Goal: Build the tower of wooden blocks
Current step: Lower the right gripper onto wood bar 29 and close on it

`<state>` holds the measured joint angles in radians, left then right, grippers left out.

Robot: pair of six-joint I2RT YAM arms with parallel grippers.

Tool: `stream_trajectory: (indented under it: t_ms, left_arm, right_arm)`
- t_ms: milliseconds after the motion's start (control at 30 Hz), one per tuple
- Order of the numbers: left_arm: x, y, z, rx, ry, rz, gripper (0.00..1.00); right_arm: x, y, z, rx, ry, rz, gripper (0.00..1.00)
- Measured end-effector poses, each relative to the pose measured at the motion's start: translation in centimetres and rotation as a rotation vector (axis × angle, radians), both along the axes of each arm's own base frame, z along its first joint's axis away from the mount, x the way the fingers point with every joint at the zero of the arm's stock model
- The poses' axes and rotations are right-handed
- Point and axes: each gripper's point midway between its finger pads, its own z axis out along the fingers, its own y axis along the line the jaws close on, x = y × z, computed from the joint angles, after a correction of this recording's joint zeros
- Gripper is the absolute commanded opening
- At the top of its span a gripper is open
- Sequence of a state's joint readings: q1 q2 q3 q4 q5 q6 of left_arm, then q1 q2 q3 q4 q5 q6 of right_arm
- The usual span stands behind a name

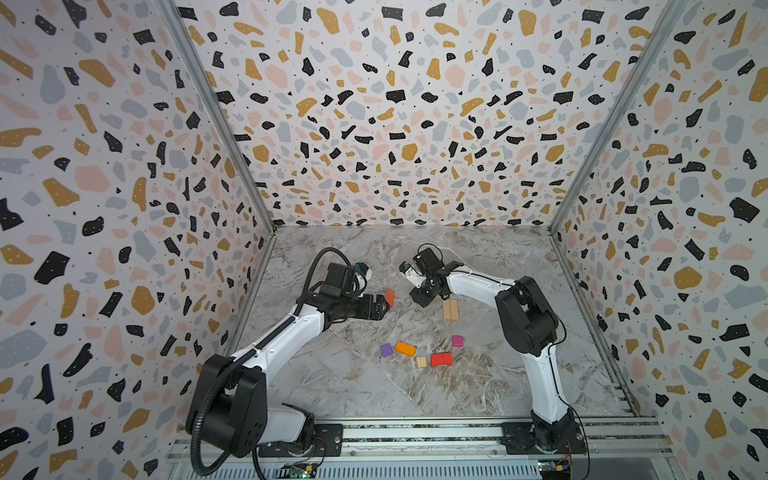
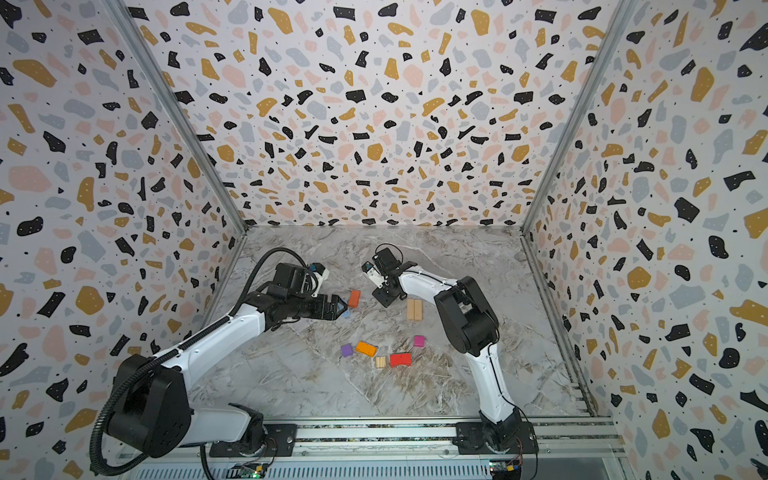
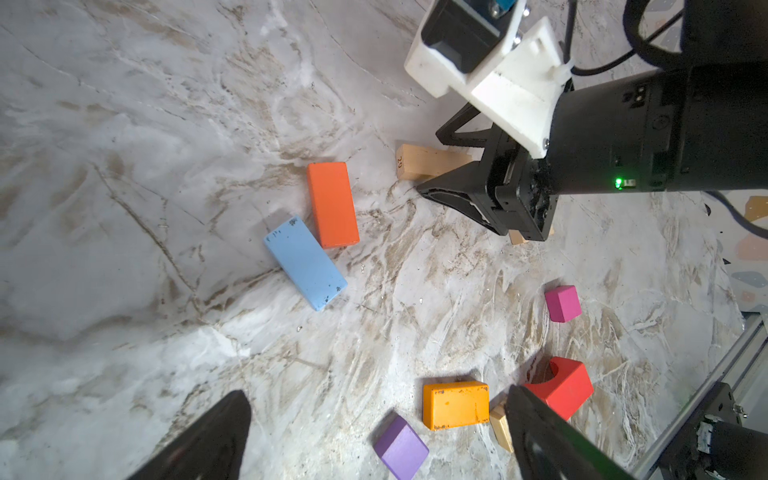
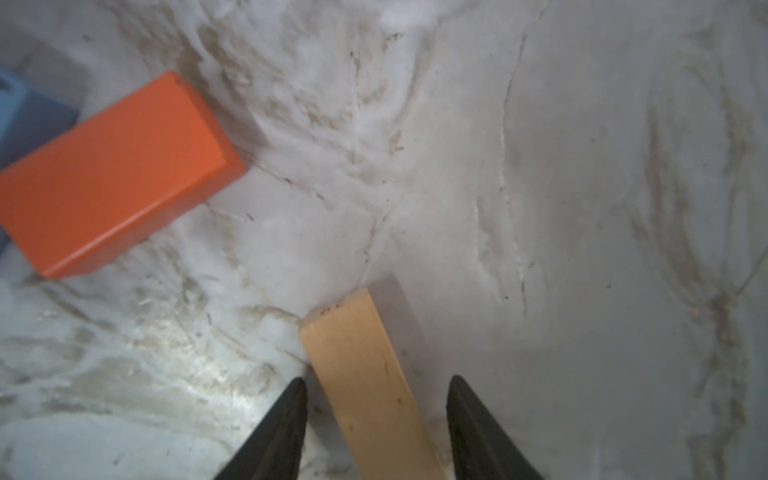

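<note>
No tower stands in view; the blocks lie singly on the marble table (image 1: 415,395). Two tan planks (image 1: 450,309) lie side by side. My right gripper (image 4: 378,381) is low over a third plank left of them, jaws open astride it, with a gap on each side. An orange-red block (image 1: 390,297) and a light blue block (image 3: 305,262) lie touching each other left of the planks. My left gripper (image 1: 384,309) hovers open over the blue block, with nothing between its fingers (image 3: 536,424).
Nearer the front lie a purple cube (image 1: 386,350), a yellow-orange block (image 1: 405,348), a small tan block (image 1: 421,361), a red arch block (image 1: 441,359) and a magenta cube (image 1: 457,341). Patterned walls close in three sides.
</note>
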<state>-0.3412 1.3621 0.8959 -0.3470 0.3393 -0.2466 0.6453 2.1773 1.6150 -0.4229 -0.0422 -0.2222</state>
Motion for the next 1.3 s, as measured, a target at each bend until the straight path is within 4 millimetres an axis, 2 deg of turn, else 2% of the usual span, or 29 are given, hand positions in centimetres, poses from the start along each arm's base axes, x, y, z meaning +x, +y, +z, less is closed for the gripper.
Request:
stream_trajectory:
  t_ms: [100, 233, 367, 567, 767, 933, 1133, 1233, 1300]
  left_arm:
    - [0.1, 0.0, 0.1, -0.004, -0.005, 0.0, 0.96]
    - [0.2, -0.1, 0.1, -0.008, -0.007, -0.001, 0.96]
    - [0.2, -0.1, 0.1, -0.011, -0.005, -0.002, 0.95]
    - [0.2, 0.0, 0.1, -0.012, -0.005, -0.001, 0.95]
    - [0.2, 0.0, 0.1, -0.012, -0.005, -0.001, 0.95]
    - [0.2, -0.1, 0.1, -0.014, -0.006, -0.001, 0.95]
    - [0.4, -0.2, 0.3, -0.024, -0.016, -0.001, 0.93]
    - [0.4, -0.3, 0.2, -0.026, -0.014, 0.0, 0.93]
    - [0.4, -0.2, 0.0, -0.025, -0.009, 0.0, 0.93]
  right_arm:
    - [0.0, 0.0, 0.0, 0.002, 0.002, 0.003, 0.4]
    - [0.0, 0.0, 0.0, 0.008, 0.006, 0.003, 0.36]
    - [0.0, 0.0, 0.0, 0.011, 0.009, 0.002, 0.28]
    - [-0.1, 0.0, 0.0, 0.028, 0.027, -0.043, 0.27]
    - [-0.4, -0.5, 0.0, 0.037, 0.076, -0.194, 0.23]
    - [-1.8, -0.8, 0.4, 0.018, 0.108, -0.35, 0.22]
    - [-4.0, -0.2, 1.5, 0.031, 0.12, -0.516, 0.21]
    - [-5.3, -1.1, 1.8, 0.052, 0.13, -0.597, 0.21]
    - [-6.0, -2.4, 2.0, 0.068, 0.132, -0.659, 0.21]
